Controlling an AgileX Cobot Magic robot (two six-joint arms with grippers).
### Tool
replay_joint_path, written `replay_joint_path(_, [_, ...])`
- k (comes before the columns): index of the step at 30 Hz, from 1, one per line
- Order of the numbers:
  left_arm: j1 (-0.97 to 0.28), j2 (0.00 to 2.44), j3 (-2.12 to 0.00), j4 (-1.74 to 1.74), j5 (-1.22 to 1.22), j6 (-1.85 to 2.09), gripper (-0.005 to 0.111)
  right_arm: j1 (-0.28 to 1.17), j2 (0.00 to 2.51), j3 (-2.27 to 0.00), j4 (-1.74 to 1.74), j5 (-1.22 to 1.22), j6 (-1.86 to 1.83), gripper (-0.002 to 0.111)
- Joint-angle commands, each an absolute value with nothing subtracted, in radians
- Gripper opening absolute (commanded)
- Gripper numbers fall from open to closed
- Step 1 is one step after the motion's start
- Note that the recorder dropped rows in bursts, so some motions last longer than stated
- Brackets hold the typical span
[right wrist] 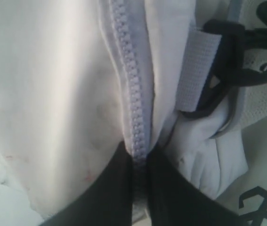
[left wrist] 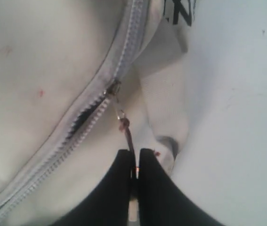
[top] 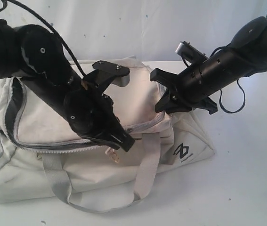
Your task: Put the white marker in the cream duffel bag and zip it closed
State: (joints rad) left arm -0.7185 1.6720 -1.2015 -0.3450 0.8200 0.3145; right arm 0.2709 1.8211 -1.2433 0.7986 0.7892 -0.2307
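**Exterior view: both arms bent down onto the bag's zip line**

The left arm slants down across the cream duffel bag (top: 39,117), left gripper (top: 126,141) at its front edge. Its fingers are clamped on the zipper pull (left wrist: 126,134), just below the slider (left wrist: 113,88). The right arm comes in from the upper right. The right gripper (top: 164,104) is pinched on the closed zipper (right wrist: 133,94). The bag lies lengthwise across the white table (top: 246,179), logo (top: 182,151) end to the right, with a pale wall (top: 171,28) behind.
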Motion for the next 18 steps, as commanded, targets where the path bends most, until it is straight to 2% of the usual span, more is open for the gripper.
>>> replay_joint_path(1, [-0.720,1.632,-1.198,-0.132,0.956,0.183,0.000,0.247,1.822,-1.244,0.789,0.727,-0.225,0.000])
replay_joint_path(12, [-0.713,1.572,-1.198,0.217,1.144,0.073,0.000,0.173,1.822,-1.244,0.789,0.790,-0.225,0.000])
replay_joint_path(18, [-0.626,1.533,-1.198,0.265,1.212,0.073,0.000,0.141,1.822,-1.244,0.789,0.784,-0.229,0.000])
